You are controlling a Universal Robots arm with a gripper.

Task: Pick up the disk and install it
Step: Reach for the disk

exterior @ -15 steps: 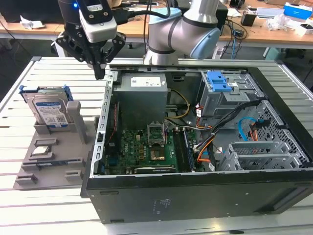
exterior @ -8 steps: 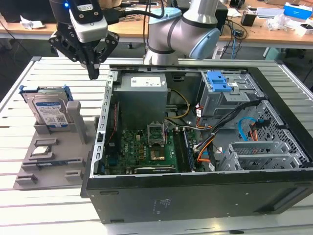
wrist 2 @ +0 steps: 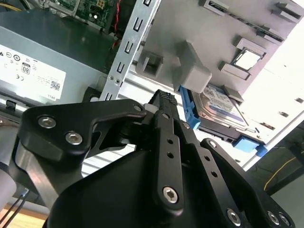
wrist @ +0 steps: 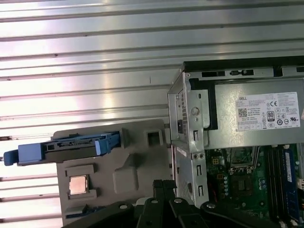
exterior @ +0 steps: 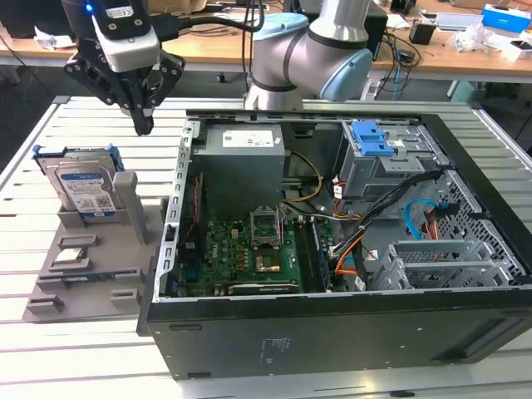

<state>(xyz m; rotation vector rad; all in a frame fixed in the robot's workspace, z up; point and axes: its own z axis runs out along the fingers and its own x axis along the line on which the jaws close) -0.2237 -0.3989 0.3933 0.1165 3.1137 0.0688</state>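
**Claw closed above the rack, drive not yet touched**

My claw (exterior: 143,125) hangs in the air with its two black fingers pressed together and nothing between them. The disk (exterior: 83,187), a flat silver hard drive with a white-and-blue label and a blue plastic bracket around it, is below the claw, on the side away from the open black computer case (exterior: 332,332). It stands on edge in a slot of the grey plastic fixture tray (exterior: 91,266), which rests on the slatted metal desk (exterior: 50,357).

The closed fingers are my main worry. If the claw went down like this, I judge it would hit the drive's top edge instead of straddling it, and a drive standing on edge may rock or tip in its slot.

In the second wrist view, a grey block of the tray (wrist 2: 192,71) sits just beside the drive (wrist 2: 221,109), so a badly aligned approach could catch a finger on it.

The case's silver side rail (wrist: 190,142) is near the claw on the other side (closer than I'd like), which leaves little room for sideways correction.

The blue bracket looks flexible to me, so a grip on the bracket alone might let the drive twist.

Inside the case, loose cables (exterior: 416,220) lie beside the grey metal drive cage with the blue latch (exterior: 374,141), and they could snag a carried drive.
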